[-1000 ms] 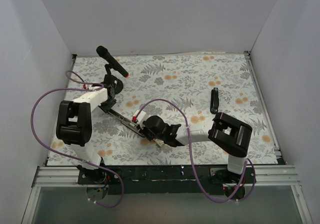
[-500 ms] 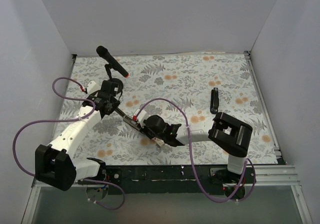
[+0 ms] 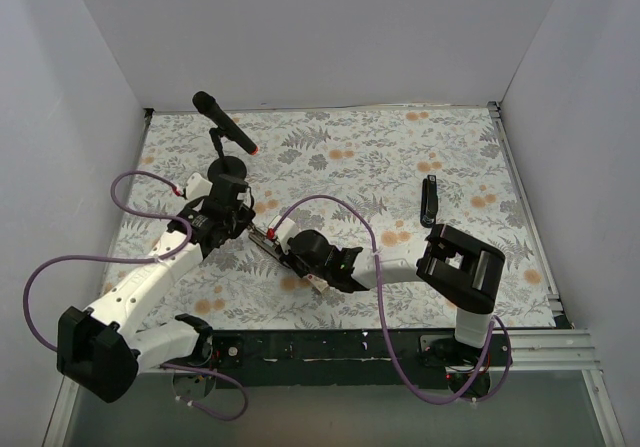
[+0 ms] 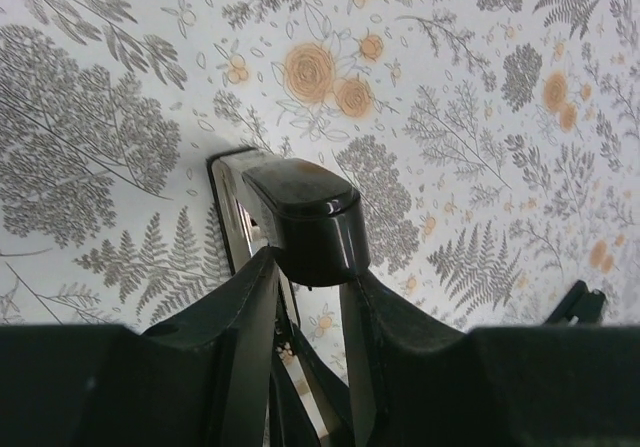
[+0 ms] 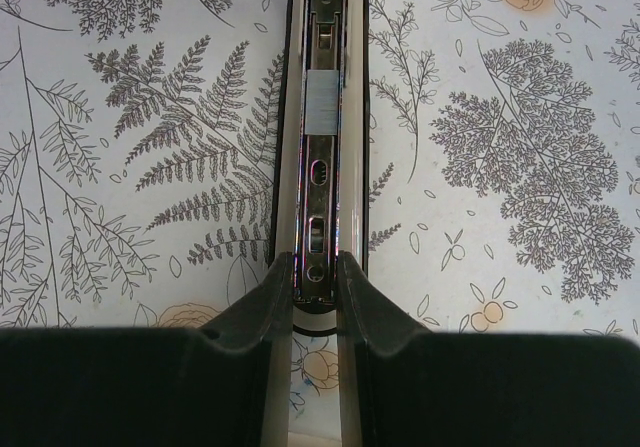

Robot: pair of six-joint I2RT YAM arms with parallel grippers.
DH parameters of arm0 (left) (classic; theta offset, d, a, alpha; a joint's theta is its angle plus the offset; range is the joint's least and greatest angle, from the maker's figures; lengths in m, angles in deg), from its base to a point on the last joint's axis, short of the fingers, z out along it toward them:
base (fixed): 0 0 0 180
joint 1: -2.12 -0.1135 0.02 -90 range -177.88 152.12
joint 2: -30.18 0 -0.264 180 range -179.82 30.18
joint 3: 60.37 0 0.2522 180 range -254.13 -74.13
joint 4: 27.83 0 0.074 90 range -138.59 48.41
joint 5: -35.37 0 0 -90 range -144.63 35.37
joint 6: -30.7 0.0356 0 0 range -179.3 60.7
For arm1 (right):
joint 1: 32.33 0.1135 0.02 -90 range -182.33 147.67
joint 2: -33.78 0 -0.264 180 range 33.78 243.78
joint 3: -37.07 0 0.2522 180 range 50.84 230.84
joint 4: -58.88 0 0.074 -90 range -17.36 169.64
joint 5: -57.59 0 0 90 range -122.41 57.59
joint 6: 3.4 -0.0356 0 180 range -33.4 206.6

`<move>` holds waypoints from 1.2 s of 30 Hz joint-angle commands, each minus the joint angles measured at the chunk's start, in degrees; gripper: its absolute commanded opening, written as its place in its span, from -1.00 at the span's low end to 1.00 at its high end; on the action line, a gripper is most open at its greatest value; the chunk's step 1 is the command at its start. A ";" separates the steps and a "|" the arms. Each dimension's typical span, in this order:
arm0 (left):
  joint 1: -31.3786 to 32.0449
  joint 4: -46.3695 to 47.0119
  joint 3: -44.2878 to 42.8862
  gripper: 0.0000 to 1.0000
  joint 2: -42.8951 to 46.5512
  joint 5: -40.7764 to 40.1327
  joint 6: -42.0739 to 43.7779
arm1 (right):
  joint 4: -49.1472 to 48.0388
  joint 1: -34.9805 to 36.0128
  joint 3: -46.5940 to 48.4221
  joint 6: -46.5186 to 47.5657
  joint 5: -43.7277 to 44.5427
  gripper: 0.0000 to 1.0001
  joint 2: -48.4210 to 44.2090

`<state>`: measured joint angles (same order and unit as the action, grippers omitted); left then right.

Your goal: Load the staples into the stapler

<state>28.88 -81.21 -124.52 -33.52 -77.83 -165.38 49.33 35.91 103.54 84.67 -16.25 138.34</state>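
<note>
Two claws hold the stapler (image 3: 262, 239) on the floral surface (image 3: 400, 157) seen from above; left wrist: left claw (image 4: 305, 272) pinches its black top arm (image 4: 310, 217); right wrist: right claw (image 5: 314, 277) clamps the metal rail (image 5: 320, 197), staples (image 5: 322, 100) lying in it.

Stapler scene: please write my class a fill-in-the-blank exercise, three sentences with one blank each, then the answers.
1. The left gripper is shut on the stapler's top arm, which is ____ in colour.
2. The staples lie in the metal rail that the right gripper clamps; they show in the ____ wrist view.
3. The microphone stands near the table's far ____ corner.

Missing words: black; right; left.
</note>
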 commanded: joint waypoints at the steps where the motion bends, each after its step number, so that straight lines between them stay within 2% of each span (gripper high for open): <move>1: 1.62 3.49 1.44 -0.62 1.74 5.97 -3.60 | -3.49 -0.31 -0.15 -1.93 0.80 -0.75 -1.10; 4: 1.89 4.45 1.00 -0.47 2.70 7.11 -3.08 | -3.93 -0.48 -0.59 -2.46 0.80 -0.57 -1.54; 7: 1.89 6.21 1.08 -0.32 3.50 8.34 -2.12 | -5.33 -0.57 -1.46 -3.25 1.76 -0.51 -2.42; 11: 1.80 6.66 1.79 -0.29 3.50 9.31 -2.11 | -9.38 -0.66 -5.41 -3.87 2.73 -0.37 -5.23; 21: 1.80 8.07 0.74 -0.24 1.83 9.76 -0.36 | -8.51 -0.57 -8.50 -3.34 2.21 -0.12 -10.59; 24: 1.80 6.84 -1.72 -0.05 1.30 7.92 1.49 | -5.53 -0.75 -8.94 -2.73 1.86 -0.08 -12.96; 28: 1.28 6.30 -3.66 0.30 2.70 1.25 7.54 | -0.97 -1.71 -7.72 -2.20 -0.34 -0.04 -16.92; 29: 1.01 6.48 -3.23 0.57 3.23 -0.16 8.60 | 0.27 -1.98 -6.66 -2.20 -0.78 -0.05 -17.01; 32: 0.92 7.97 -1.39 0.96 6.74 -6.21 14.03 | 6.42 -2.86 -1.23 -2.20 -2.19 -0.10 -15.26; 36: 0.92 13.84 5.54 0.96 14.90 -13.35 22.31 | 11.61 -3.65 5.29 -2.02 -3.42 -0.13 -11.05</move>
<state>30.06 -72.16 -123.99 -26.37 -80.49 -153.49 55.56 33.03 101.49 82.20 -17.78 124.41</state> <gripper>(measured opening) 0.981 0.441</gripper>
